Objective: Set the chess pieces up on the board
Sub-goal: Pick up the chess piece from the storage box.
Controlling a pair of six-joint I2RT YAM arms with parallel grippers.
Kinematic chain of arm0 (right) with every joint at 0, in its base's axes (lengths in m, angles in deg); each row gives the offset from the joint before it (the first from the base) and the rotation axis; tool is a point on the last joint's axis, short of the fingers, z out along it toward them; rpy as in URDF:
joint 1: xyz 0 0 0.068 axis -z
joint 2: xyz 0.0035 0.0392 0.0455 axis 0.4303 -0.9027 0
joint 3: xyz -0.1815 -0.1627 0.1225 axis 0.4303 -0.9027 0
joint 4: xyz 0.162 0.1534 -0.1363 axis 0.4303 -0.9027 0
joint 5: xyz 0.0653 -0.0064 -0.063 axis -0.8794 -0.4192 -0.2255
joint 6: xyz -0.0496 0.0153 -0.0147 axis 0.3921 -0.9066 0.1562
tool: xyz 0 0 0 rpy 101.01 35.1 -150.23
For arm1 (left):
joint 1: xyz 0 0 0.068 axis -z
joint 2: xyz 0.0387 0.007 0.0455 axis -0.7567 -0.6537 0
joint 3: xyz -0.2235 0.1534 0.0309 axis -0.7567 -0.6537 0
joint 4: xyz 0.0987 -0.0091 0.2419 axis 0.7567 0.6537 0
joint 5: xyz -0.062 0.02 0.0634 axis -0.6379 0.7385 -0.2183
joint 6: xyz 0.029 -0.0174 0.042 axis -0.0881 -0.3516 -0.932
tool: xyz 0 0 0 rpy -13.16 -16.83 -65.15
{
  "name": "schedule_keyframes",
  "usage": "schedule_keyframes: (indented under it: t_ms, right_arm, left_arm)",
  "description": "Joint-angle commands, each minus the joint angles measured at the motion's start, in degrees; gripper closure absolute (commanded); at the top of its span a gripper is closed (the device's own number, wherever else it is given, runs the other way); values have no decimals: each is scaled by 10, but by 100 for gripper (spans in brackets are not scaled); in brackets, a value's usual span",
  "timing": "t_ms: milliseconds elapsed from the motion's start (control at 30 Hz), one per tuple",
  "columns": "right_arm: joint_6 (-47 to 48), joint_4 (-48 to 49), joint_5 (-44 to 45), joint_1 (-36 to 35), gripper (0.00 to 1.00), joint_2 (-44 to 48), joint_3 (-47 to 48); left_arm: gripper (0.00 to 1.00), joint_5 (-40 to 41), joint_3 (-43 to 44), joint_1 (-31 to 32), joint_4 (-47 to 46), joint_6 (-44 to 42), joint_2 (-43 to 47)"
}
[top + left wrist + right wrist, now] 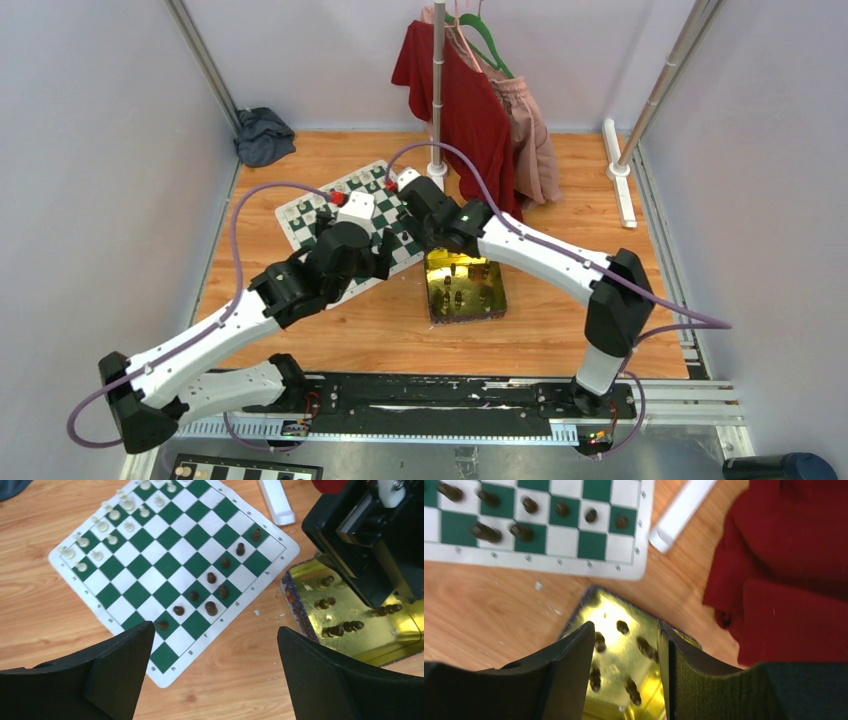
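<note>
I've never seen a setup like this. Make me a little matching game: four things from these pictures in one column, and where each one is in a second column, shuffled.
Things
1. cream-white chess pieces
2. gold tin
3. red shirt
4. grey-blue cloth

Places
A. hanging from the rack at the far side
B. crumpled in the far-left corner of the table
C. standing in rows along one edge of the board
D. lying beside the board, with dark pieces in it

Pairs: 1-C, 2-D, 3-A, 4-B
</note>
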Motion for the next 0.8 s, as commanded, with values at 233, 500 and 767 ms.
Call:
schedule_keyframes:
  t_ms: [233, 500, 767]
  right_arm:
    - [-90, 4, 59, 47, 47, 163, -188]
    - [-137, 3, 72, 96, 47, 262, -267]
    - [-163, -9, 73, 154, 48, 346, -325]
  left_arm:
    - [0, -55, 47, 56, -91, -37, -141]
    - [0, -102, 62, 67, -140, -45, -222]
    - [0, -136, 106, 94, -144, -62, -306]
